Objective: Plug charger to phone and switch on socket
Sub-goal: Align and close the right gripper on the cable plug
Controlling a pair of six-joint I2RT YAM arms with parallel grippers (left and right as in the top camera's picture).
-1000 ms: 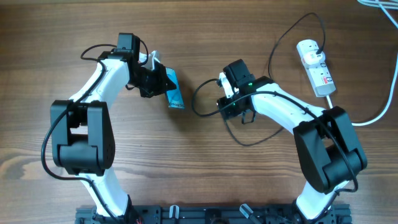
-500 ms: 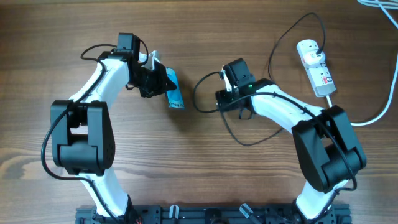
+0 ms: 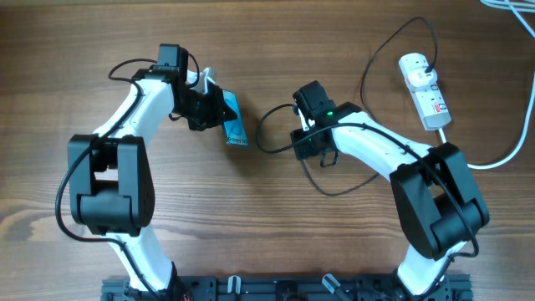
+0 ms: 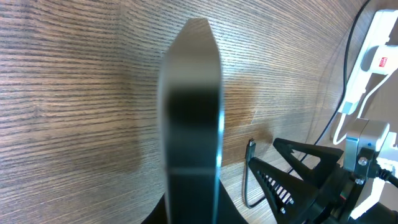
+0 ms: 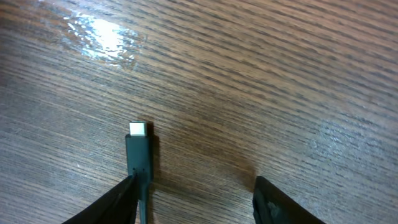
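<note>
My left gripper (image 3: 216, 111) is shut on the phone (image 3: 235, 122), holding it on edge above the table; its turquoise face shows overhead. In the left wrist view the phone (image 4: 191, 118) is seen edge-on, filling the middle. The charger's black cable (image 3: 269, 134) loops over the table to the socket (image 3: 425, 92), a white power strip at the back right. My right gripper (image 3: 306, 144) is low over the table and open (image 5: 196, 202). The charger's metal-tipped plug (image 5: 138, 146) lies on the wood, right against the left finger.
A thick white cord (image 3: 510, 155) runs from the socket along the right edge. My right gripper (image 4: 311, 180) and the socket (image 4: 379, 56) show at the right of the left wrist view. A bright glare patch (image 5: 102, 37) lies on the wood.
My right gripper has shifted slightly to the left and the black cable loop beside it moved with it. The left arm and the phone have not moved.
</note>
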